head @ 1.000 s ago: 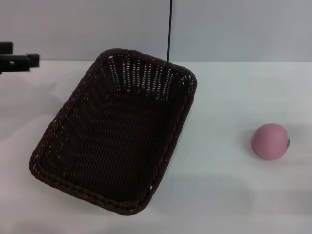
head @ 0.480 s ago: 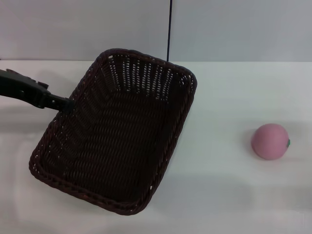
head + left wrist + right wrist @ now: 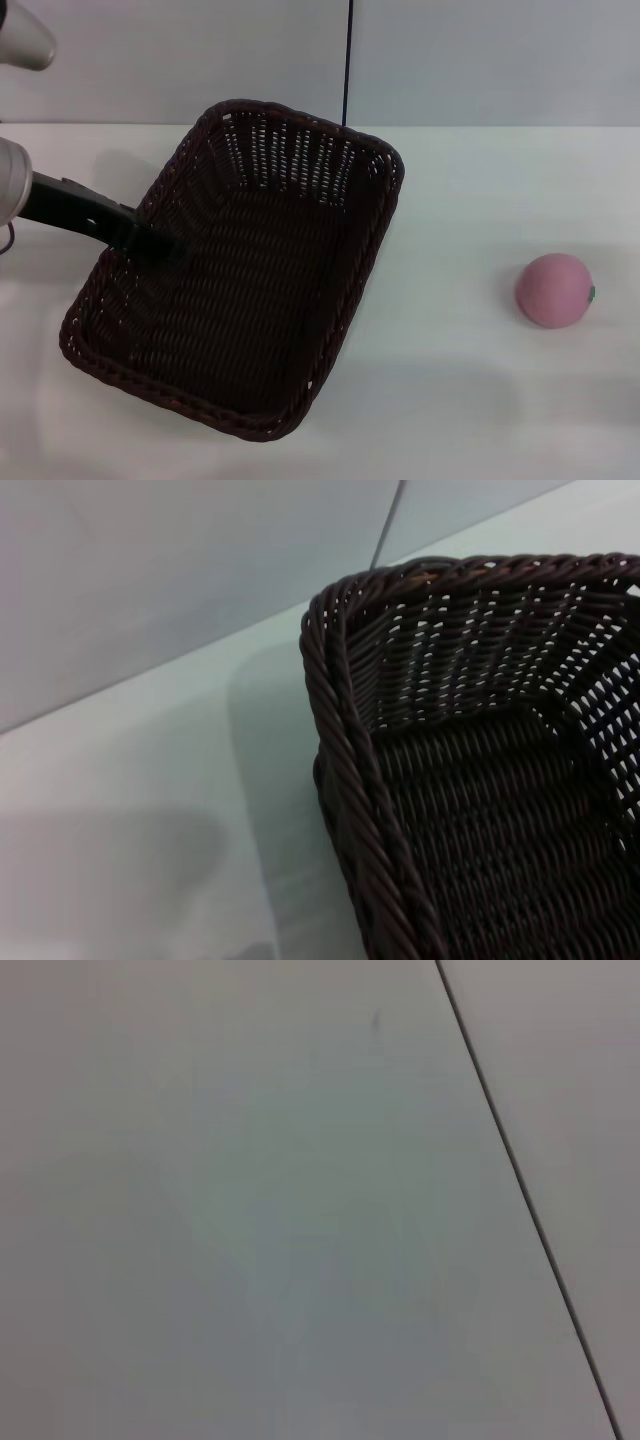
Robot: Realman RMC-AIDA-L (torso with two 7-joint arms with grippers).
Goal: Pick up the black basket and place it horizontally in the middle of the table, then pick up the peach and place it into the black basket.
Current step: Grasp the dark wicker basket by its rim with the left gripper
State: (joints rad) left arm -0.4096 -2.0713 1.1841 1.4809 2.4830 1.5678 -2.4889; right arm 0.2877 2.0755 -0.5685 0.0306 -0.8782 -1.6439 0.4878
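Observation:
The black basket [image 3: 372,236] lies tilted on the left half of the white table [image 3: 480,180], with its long axis running from near left to far right. The peach [image 3: 553,290] rests on the table at the right, well apart from the basket. My left gripper [image 3: 152,240] reaches in from the left and sits at the basket's left rim, its dark tip over the inside wall. The left wrist view shows a braided corner of the basket [image 3: 338,710] close up. My right gripper is out of view.
A black seam runs down the grey back wall behind the basket. The right wrist view shows only a plain pale surface crossed by a dark line [image 3: 520,1180]. Bare tabletop lies between the basket and the peach.
My left arm has come in from the far left edge and moved right and down. Its gripper now sits over the basket's left rim. The basket and peach have not moved.

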